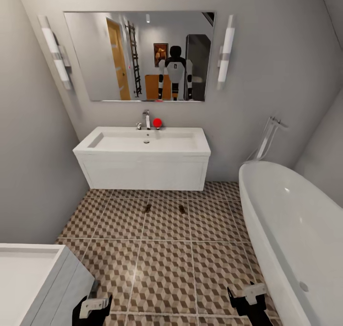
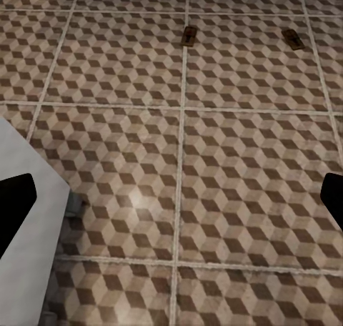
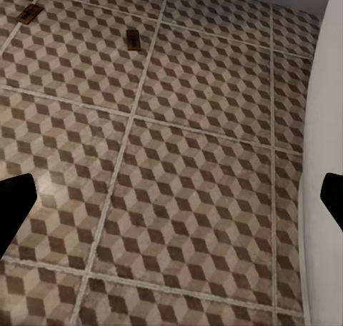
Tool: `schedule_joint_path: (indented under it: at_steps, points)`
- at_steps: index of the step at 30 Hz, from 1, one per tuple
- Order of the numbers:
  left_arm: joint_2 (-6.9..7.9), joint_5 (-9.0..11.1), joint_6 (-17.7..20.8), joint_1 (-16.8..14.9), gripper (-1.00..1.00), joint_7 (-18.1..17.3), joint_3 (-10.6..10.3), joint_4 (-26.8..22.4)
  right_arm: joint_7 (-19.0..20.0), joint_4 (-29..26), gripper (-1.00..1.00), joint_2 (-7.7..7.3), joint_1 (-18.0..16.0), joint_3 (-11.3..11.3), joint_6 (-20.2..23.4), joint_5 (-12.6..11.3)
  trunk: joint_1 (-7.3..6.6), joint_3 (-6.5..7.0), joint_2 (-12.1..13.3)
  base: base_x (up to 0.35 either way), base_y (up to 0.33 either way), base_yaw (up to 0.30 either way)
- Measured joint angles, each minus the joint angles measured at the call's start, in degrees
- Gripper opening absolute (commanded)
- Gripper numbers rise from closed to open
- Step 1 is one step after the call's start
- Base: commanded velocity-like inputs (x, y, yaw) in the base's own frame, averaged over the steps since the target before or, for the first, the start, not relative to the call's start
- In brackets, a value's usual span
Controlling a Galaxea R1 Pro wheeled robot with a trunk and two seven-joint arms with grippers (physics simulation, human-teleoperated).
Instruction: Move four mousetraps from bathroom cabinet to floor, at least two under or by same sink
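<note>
Two mousetraps lie flat on the bathroom floor (image 1: 166, 264) just in front of the sink (image 1: 143, 166): one (image 1: 147, 208) to the left, one (image 1: 182, 208) to the right, about a tile's width apart. The left wrist view shows them as mousetrap (image 2: 189, 36) and mousetrap (image 2: 292, 39), and the right wrist view as mousetrap (image 3: 29, 13) and mousetrap (image 3: 132, 38). My left gripper (image 1: 94, 308) and right gripper (image 1: 248, 297) hang low near me, well short of the traps. The left gripper (image 2: 171, 204) and the right gripper (image 3: 171, 201) are both open with only tiles between the fingers. The cabinet is in view under the sink.
A white oval bathtub (image 1: 295, 230) runs along the right, close to my right gripper, and its wall (image 3: 325, 126) shows in the right wrist view. A white boxy unit (image 1: 33, 278) stands at the near left beside my left gripper. A mirror (image 1: 138, 54) hangs above the sink.
</note>
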Motion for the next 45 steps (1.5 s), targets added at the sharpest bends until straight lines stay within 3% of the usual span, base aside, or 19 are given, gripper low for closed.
schedule_joint_path:
  at_steps: [13, 45]
  points:
    - [0.0, 0.0, 0.01, 0.0, 1.0, 0.01, 0.0, -0.01, 0.0, 0.0, 1.0, 0.0, 0.0, -0.02, 0.0, 0.0, -2.86, 2.35, 5.23, 0.0, 0.0, 0.0]
    - [-0.09, 0.0, 0.05, 0.0, 1.0, 0.08, 0.0, -0.01, 0.0, 0.0, 1.0, 0.0, 0.0, 0.03, 0.0, 0.0, -2.87, 2.36, 5.25, 0.0, 0.0, 0.0]
